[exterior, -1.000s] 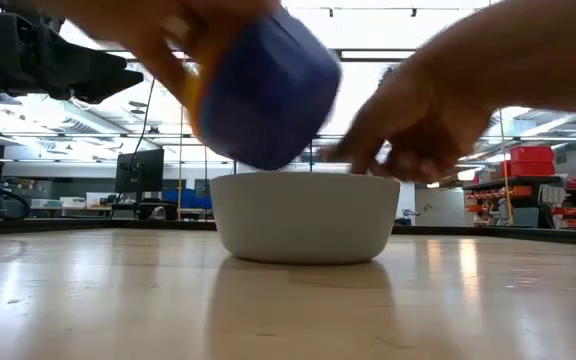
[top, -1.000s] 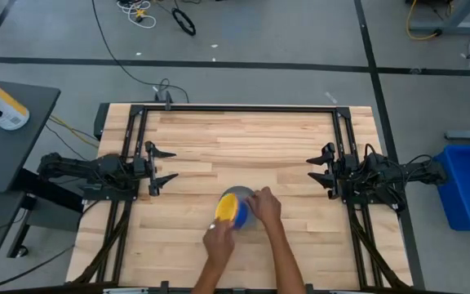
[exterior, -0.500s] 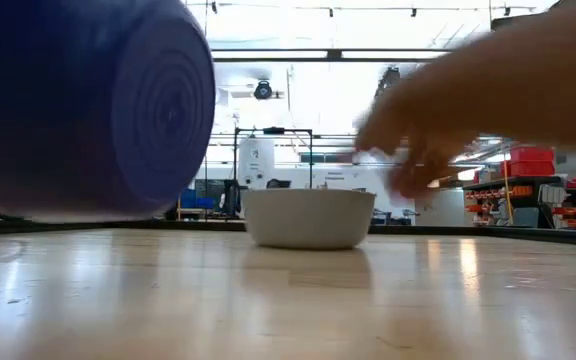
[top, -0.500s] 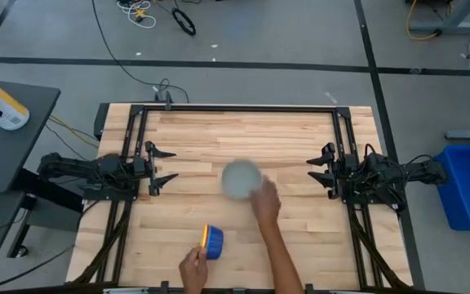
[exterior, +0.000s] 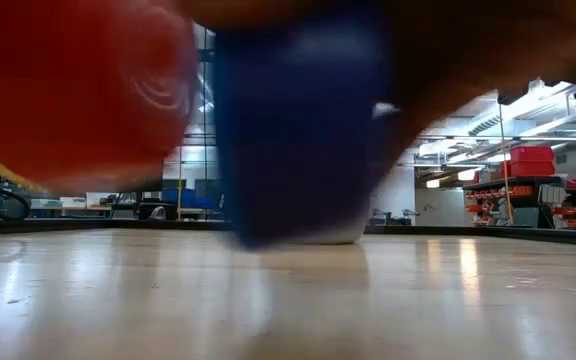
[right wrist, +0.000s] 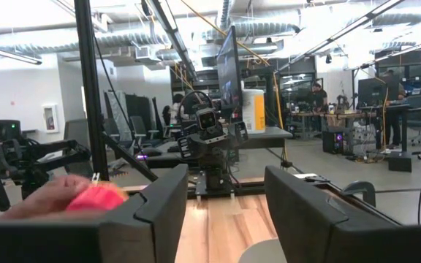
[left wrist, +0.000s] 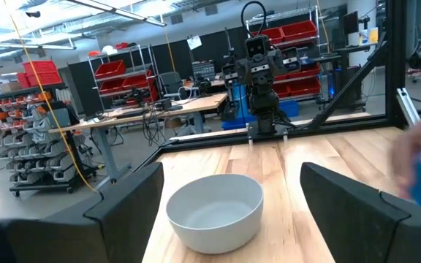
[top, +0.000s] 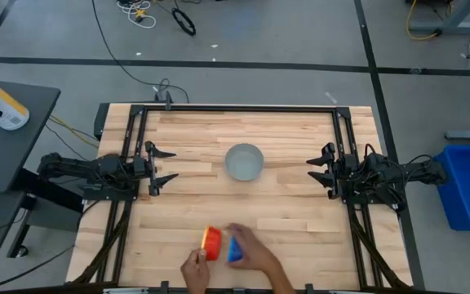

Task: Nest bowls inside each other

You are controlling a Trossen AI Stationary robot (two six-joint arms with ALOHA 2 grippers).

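Note:
The grey bowl (top: 243, 162) stands upright on its base in the middle of the table, also seen as the grey bowl (left wrist: 214, 212) in the left wrist view. At the near edge a person's hands (top: 255, 255) hold a red bowl (top: 211, 242) and a blue bowl (top: 235, 249) side by side. A yellow rim (top: 204, 238) shows against the red one. My left gripper (top: 172, 165) is open at the table's left, my right gripper (top: 312, 170) open at its right. Both are level, well clear of every bowl.
Black frame rails (top: 235, 109) run along the table's far, left and right sides. The person's forearms (top: 277, 278) reach in over the near edge. Bare wood lies between the grey bowl and the hands.
The person's hands have lifted the coloured bowls out of the grey bowl and carried them to the near edge, where red and blue are now held apart. One hand slid the grey bowl toward the far edge, to mid-table. Both arms have kept still.

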